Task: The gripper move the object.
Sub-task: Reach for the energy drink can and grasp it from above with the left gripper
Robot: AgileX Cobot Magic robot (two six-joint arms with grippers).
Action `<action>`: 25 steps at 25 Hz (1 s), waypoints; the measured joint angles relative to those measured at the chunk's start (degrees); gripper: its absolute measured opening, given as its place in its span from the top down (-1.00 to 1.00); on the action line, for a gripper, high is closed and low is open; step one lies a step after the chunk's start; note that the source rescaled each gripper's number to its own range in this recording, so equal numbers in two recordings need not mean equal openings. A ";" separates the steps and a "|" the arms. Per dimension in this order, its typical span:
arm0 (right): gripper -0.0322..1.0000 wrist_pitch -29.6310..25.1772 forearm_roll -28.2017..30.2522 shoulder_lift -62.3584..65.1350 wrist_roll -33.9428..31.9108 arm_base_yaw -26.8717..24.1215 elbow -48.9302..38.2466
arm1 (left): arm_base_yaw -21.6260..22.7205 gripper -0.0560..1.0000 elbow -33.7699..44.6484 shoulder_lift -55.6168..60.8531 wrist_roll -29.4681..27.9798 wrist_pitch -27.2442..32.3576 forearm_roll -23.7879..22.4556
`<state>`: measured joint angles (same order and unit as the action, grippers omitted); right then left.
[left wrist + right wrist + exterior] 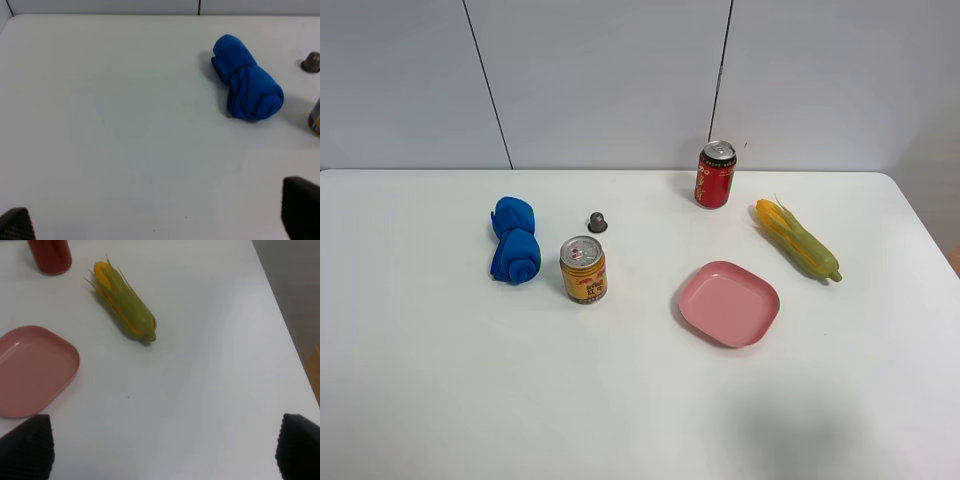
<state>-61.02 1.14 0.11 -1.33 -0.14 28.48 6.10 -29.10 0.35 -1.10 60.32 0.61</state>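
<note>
The short yellow-gold can (584,269) with red markings and a silver pull-tab top stands upright on the white table (470,400), left of centre. Only a sliver of it shows at the edge of the left wrist view (315,118). Neither arm shows in the high view. My left gripper (157,222) is open and empty over bare table, well short of the can, with only its black fingertips (300,210) showing. My right gripper (162,450) is open and empty, its fingertips (27,445) wide apart, far from the can, which is out of its view.
A rolled blue cloth (514,240) lies just left of the can, a small grey cap (597,222) behind it. A taller red soda can (715,174) stands at the back, a pink plate (728,302) right of centre, a corn cob (798,240) beyond it.
</note>
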 joint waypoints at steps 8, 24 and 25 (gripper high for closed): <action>-1.00 0.00 0.00 0.00 0.00 0.00 0.00 | 0.00 -1.00 0.00 0.00 -0.06 0.00 0.00; -1.00 0.00 0.00 0.00 0.00 0.00 0.00 | 0.00 -1.00 0.00 0.00 -0.06 0.00 0.00; -1.00 0.00 0.00 0.00 0.00 0.00 0.00 | 0.00 -1.00 0.00 0.00 -0.06 0.00 0.00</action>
<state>-61.02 1.14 0.11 -1.33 -0.14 28.48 6.10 -29.10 0.35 -1.17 60.32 0.61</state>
